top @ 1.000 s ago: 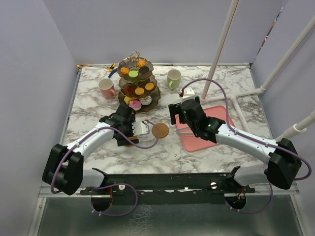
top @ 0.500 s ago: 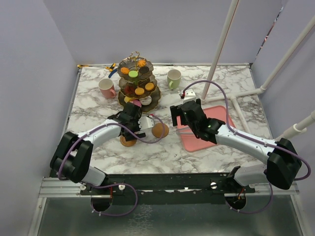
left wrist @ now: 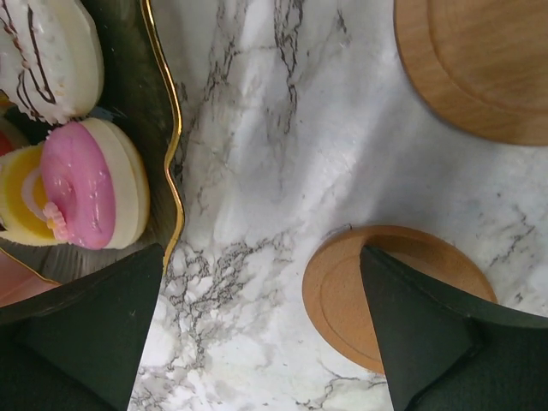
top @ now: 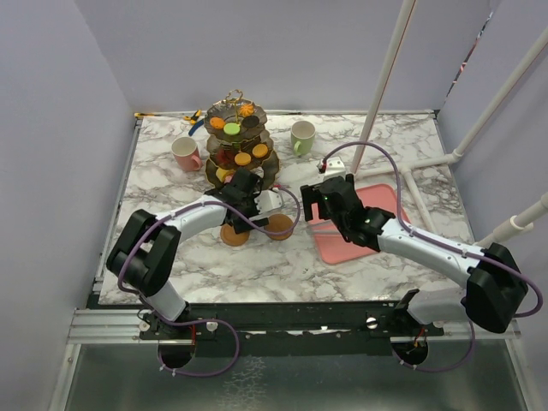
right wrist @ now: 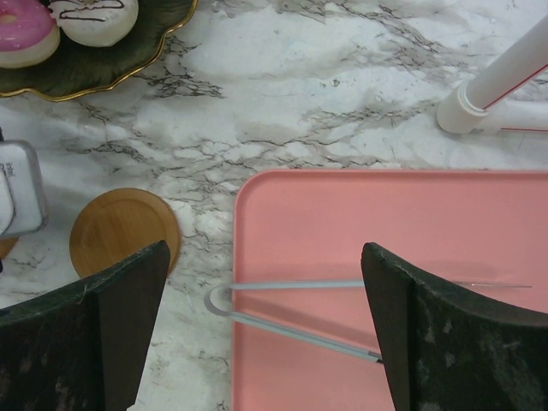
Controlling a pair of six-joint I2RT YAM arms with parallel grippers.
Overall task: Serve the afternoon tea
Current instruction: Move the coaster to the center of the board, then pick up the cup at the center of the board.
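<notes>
Pink tray (right wrist: 385, 223), perhaps tongs (right wrist: 291, 284), beside coaster (right wrist: 124, 231)

— What's on the pink tray (right wrist: 360, 223)?
— Thin grey tongs (right wrist: 300, 284), their looped end poking over the tray's left edge onto the marble table (right wrist: 342, 77).
— And beyond the tray?
— A white pipe (right wrist: 505, 73), just past its far right corner.

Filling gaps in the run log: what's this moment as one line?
left claw open, empty, above two coasters by stand | right claw open, empty, above pink tray | pink mug, green mug at back, off coasters
</notes>
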